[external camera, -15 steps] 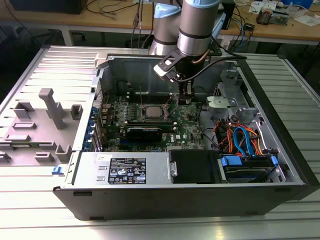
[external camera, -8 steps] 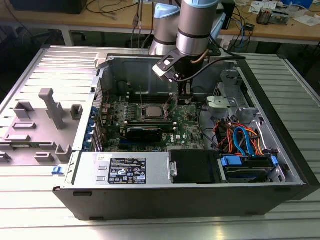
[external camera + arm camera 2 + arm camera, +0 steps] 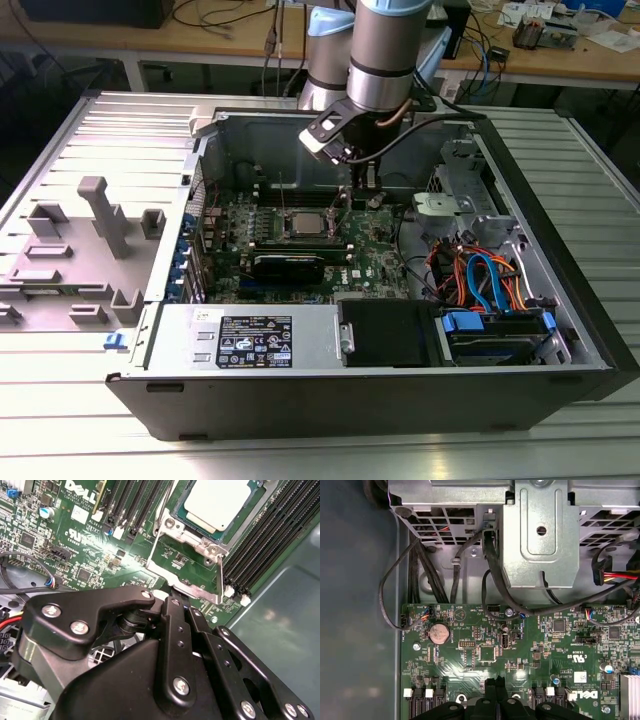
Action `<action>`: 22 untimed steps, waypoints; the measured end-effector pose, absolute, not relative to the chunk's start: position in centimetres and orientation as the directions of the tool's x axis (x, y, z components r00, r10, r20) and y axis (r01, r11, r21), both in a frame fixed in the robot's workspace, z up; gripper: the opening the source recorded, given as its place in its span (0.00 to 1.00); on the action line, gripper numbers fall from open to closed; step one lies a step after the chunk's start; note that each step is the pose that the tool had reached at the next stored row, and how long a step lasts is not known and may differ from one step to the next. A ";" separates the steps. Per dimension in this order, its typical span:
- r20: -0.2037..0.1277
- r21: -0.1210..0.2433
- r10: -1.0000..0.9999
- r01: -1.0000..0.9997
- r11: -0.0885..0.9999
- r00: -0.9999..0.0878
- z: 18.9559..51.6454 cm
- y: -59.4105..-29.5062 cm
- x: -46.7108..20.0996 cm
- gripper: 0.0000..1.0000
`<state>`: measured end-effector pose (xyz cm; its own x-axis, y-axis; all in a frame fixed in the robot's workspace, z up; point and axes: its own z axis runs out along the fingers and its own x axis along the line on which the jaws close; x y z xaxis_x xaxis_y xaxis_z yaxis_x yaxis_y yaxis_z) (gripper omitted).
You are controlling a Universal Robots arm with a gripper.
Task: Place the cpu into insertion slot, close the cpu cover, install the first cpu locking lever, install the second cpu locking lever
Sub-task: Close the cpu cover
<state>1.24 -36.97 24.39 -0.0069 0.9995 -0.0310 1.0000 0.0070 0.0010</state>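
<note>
A dull grey, tube-shaped robot arm (image 3: 385,50) reaches down into an open black computer case (image 3: 300,400) that lies on a ribbed, pale metal tabletop (image 3: 80,430). The cpu (image 3: 217,502), a flat square chip with a matte, pale silver top, sits in the insertion slot (image 3: 169,524), whose bright metal rim frames it on the glossy green motherboard (image 3: 75,555). In the exterior view the chip (image 3: 300,222) shows as a small grey square near the middle of the board. The cpu cover (image 3: 190,585), a thin silvery frame with 1 large square window, is swung open off the chip, and green board shows through the window. The gripper (image 3: 177,602), built of matte black linked bars with shiny screw heads, has its tips right at the cover's free edge. Its jaws look pressed together, and I cannot tell whether any metal is pinched between them. Long black memory slots (image 3: 270,535) run in parallel beside the socket. In the first wrist view the gripper (image 3: 496,684) hangs over the board near a round silver coin cell (image 3: 440,633), a folded grey sheet-metal cage (image 3: 540,535) and looping black cables (image 3: 390,590). Blocky grey plastic fixtures (image 3: 100,215) stand outside the case at the exterior view's left.
</note>
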 end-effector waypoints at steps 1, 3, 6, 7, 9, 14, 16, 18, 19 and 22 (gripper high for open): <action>-0.031 0.001 0.999 1.000 0.007 -0.007 24.4 -37.0 1.2 0.11; -0.031 0.001 0.999 1.000 0.007 -0.007 24.4 -37.0 1.0 0.11; -0.031 0.001 0.999 1.000 0.007 -0.007 24.4 -37.0 0.9 0.11; -0.031 0.001 0.999 1.000 0.007 -0.007 24.4 -37.0 0.8 0.11; -0.031 0.001 0.999 1.000 0.007 -0.007 24.4 -37.0 0.7 0.11; -0.031 0.001 0.999 1.000 0.007 -0.007 24.4 -37.0 0.4 0.11; -0.031 0.001 0.999 1.000 0.007 -0.007 24.4 -37.0 0.2 0.11; -0.031 0.001 0.999 1.000 0.007 -0.007 24.4 -37.0 0.0 0.11; -0.031 0.001 0.999 1.000 0.007 -0.007 24.4 -37.0 -0.1 0.11; -0.031 0.001 0.999 1.000 0.007 -0.007 24.4 -37.0 -0.5 0.11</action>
<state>-0.49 -36.97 24.38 -0.0069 0.9995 -0.0310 1.0000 0.0069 0.0010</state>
